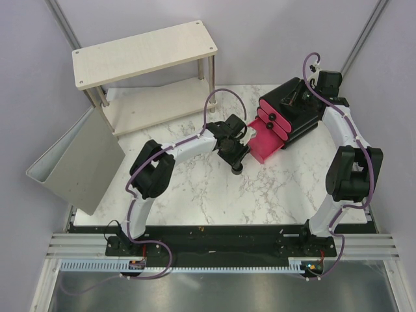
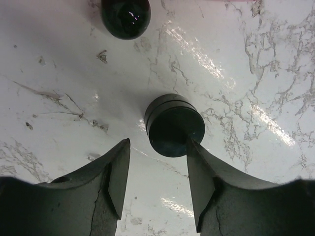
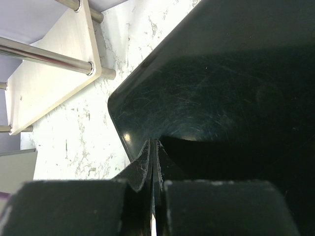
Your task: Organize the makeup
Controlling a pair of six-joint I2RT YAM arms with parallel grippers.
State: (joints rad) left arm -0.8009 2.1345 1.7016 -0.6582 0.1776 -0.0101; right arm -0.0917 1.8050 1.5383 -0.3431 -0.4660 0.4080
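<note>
- Jar (image 2: 174,125) stands between the parted jaws of your left pincer (image 2: 158,147), crowding the frame-right one; centre it before closing.
- Right pincer (image 3: 153,162), shut, rests on the black box (image 3: 236,73).

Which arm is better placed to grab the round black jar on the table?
Left. Its open left gripper sits low over the round black jar, which lies just ahead of its fingertips. The right gripper is shut, over at the black box.
</note>
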